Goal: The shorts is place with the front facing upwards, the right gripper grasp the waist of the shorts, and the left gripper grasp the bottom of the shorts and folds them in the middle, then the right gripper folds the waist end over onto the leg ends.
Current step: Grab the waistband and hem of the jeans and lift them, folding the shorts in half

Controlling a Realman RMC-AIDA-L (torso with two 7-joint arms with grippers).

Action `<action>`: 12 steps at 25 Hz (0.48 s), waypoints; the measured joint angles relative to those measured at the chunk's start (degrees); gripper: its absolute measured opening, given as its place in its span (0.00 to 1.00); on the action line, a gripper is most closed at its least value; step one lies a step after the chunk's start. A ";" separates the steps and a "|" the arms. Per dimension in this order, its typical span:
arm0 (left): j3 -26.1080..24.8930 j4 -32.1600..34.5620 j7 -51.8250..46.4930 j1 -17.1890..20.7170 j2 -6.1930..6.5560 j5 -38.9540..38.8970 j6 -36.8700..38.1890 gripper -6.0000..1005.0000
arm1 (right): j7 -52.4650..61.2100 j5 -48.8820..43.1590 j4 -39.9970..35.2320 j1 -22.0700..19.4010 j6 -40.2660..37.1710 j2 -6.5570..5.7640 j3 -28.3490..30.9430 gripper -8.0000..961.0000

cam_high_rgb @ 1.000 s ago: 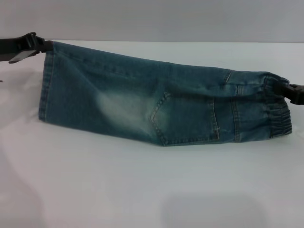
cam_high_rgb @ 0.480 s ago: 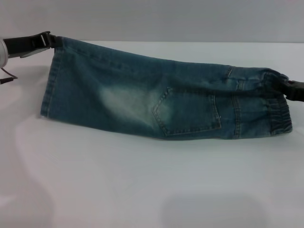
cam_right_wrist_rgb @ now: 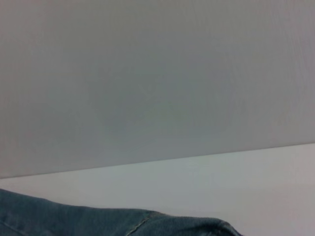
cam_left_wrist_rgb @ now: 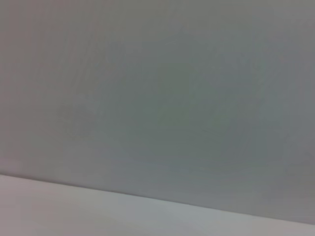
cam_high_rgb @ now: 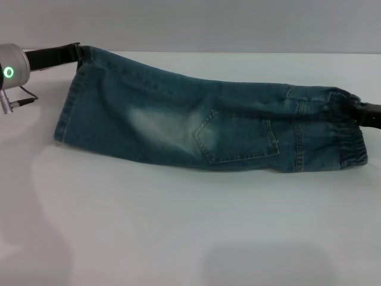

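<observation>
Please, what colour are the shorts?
The shorts are blue denim with a faded pale patch, best seen in the head view.

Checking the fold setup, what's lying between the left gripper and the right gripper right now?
In the head view, only the denim shorts span between them: the left gripper holds the leg hem, the right gripper holds the waistband, over the white table.

Work surface: a plain white table [cam_high_rgb: 178,238] filling the lower and middle frame of the head view, matte, with soft grey shadows at lower left and lower centre. Behind it, across the top of the frame, a flat grey wall [cam_high_rgb: 238,24], unmarked. Both wrist views show the same grey wall above a pale table edge. Lighting even and diffuse.
</observation>
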 joint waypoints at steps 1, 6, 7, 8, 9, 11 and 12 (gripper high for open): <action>0.60 -0.05 0.33 0.00 0.00 -0.01 -0.54 0.14 | 0.00 0.00 0.13 0.04 0.04 0.00 -0.28 0.01; 3.30 -0.96 3.43 0.25 -0.24 -1.00 -3.02 0.14 | 0.05 0.00 0.44 0.14 0.38 -0.02 -0.30 0.01; 3.41 -1.24 4.01 0.28 -0.28 -1.31 -3.28 0.14 | 0.15 0.01 0.56 0.15 0.74 -0.02 -0.19 0.01; 3.44 -1.51 4.81 0.35 -0.29 -1.79 -3.60 0.14 | 0.26 0.01 0.67 0.14 1.18 -0.03 -0.08 0.01; 3.46 -1.79 5.55 0.41 -0.34 -2.42 -3.83 0.14 | 0.33 0.14 0.81 0.12 1.95 -0.03 0.07 0.08; 3.47 -2.31 7.36 0.61 -0.41 -3.86 -4.14 0.14 | 0.32 1.02 0.88 -0.06 3.71 0.15 0.11 0.21; 3.48 -2.57 8.63 0.77 -0.42 -4.92 -4.19 0.15 | 0.24 1.92 0.84 -0.29 4.87 0.42 0.11 0.26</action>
